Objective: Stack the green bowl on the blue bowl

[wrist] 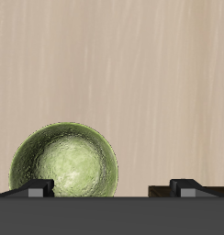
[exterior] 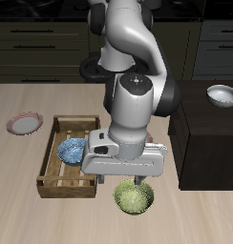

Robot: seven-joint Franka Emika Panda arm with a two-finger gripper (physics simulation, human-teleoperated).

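The green bowl (exterior: pixel 134 197) stands upright on the table near its front edge, just beside the wooden tray. In the wrist view the green bowl (wrist: pixel 64 162) shows its mottled inside and lies close to one fingertip (wrist: pixel 36 188). The blue bowl (exterior: pixel 71 151) sits inside the wooden tray (exterior: pixel 53 181), partly hidden by the gripper body. My gripper (exterior: pixel 131 181) hovers just above the green bowl. It is open and empty, with its fingers wide apart (wrist: pixel 112 188).
A pink-rimmed white plate (exterior: pixel 24 123) lies on the table beyond the tray. A small white bowl (exterior: pixel 222 94) rests on a dark cabinet block (exterior: pixel 209 143) that stands close beside the arm.
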